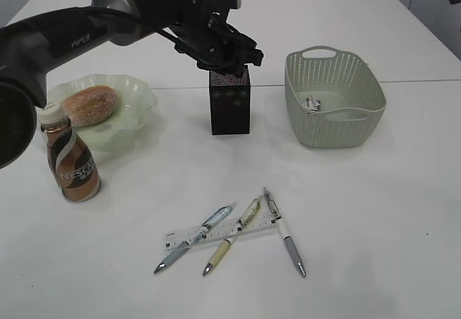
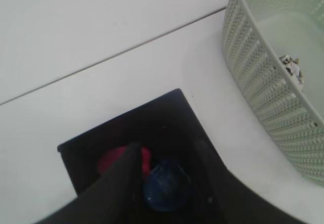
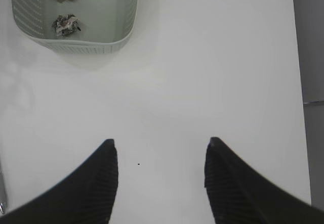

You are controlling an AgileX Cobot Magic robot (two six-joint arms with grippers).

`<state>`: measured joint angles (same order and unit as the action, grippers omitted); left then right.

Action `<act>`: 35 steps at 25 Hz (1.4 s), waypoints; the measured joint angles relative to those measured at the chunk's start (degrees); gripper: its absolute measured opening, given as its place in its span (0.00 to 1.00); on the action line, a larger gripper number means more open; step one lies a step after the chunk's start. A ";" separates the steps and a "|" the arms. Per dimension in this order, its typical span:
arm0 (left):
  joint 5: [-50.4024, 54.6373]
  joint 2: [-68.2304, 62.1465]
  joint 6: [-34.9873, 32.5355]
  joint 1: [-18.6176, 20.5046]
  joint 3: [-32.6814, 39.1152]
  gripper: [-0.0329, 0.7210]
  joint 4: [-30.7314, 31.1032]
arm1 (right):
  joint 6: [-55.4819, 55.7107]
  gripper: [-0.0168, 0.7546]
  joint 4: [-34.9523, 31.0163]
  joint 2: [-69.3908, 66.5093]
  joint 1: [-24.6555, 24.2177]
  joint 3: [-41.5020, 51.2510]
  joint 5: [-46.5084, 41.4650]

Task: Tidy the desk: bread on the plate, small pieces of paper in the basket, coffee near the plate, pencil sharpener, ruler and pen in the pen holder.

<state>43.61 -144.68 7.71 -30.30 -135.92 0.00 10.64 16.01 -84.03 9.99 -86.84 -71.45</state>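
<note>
My left gripper (image 1: 232, 63) hovers right over the black mesh pen holder (image 1: 230, 106). In the left wrist view the gripper (image 2: 167, 150) is open, looking down into the pen holder (image 2: 167, 113). A small blue rounded thing, seemingly the pencil sharpener (image 2: 166, 186), lies inside between the fingers, beside a red item (image 2: 119, 161). The bread (image 1: 90, 105) rests on the green plate (image 1: 137, 92), and the coffee (image 1: 72, 162) stands just in front. The clear ruler (image 1: 216, 234) and three pens (image 1: 232, 236) lie together at the desk's front. My right gripper (image 3: 161, 143) is open over bare desk.
The grey-green basket (image 1: 335, 99) stands right of the pen holder with crumpled paper pieces (image 3: 66, 25) inside. In the left wrist view its latticed wall (image 2: 263, 82) is close to the pen holder. The left arm (image 1: 65, 38) stretches across the back left, above the plate.
</note>
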 joint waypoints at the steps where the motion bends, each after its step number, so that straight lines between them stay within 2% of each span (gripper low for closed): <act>1: 0.35 0.00 0.00 0.00 0.00 0.37 0.00 | 0.00 0.55 0.00 0.00 0.00 0.00 0.00; 17: 14.01 5.85 -2.70 0.00 -3.24 0.38 1.04 | 0.00 0.54 0.00 0.00 0.00 0.00 0.00; 21: 23.96 7.42 -6.00 -0.12 -3.24 0.46 0.97 | 0.00 0.54 0.00 0.00 0.00 0.00 0.00; 25: 27.44 9.18 -9.71 -0.39 -3.24 0.59 -2.47 | 0.00 0.54 -0.24 0.00 0.00 0.00 0.00; 28: 27.63 11.04 -12.91 -1.59 -3.24 0.61 -4.96 | 0.00 0.54 -0.24 0.00 0.00 0.00 0.00; 35: 27.76 12.39 -17.82 -6.97 -2.65 0.62 -5.55 | -0.09 0.54 -0.94 0.04 0.00 0.00 -0.10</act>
<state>71.37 -132.29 -10.11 -37.27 -138.57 -5.55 10.55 15.07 -83.99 9.99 -86.84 -71.55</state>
